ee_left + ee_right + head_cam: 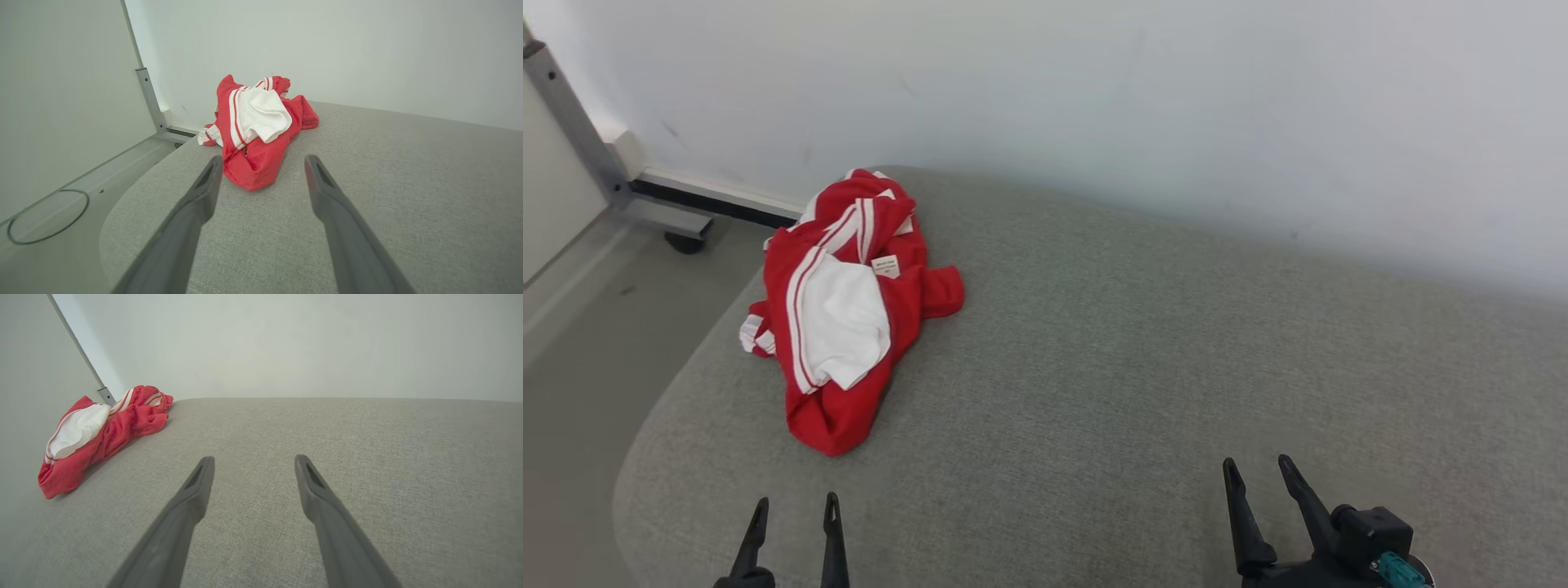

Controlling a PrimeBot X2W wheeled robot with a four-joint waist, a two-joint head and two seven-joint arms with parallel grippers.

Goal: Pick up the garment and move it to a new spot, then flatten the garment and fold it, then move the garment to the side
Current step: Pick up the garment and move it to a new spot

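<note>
While the left end effector point(796, 498) and right end effector point(1256, 461) are hovering spread and empty over the grey bench point(1135, 367), the red-and-white garment point(845, 310) is lying crumpled near its far left edge

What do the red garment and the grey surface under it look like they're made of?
The red garment looks like thin, soft knit, probably synthetic sportswear: it slumps in loose, crumpled folds with a matte look. The grey surface looks like coarse woven upholstery, perhaps padded: a heathered weave shows and its edge is rounded.
</note>
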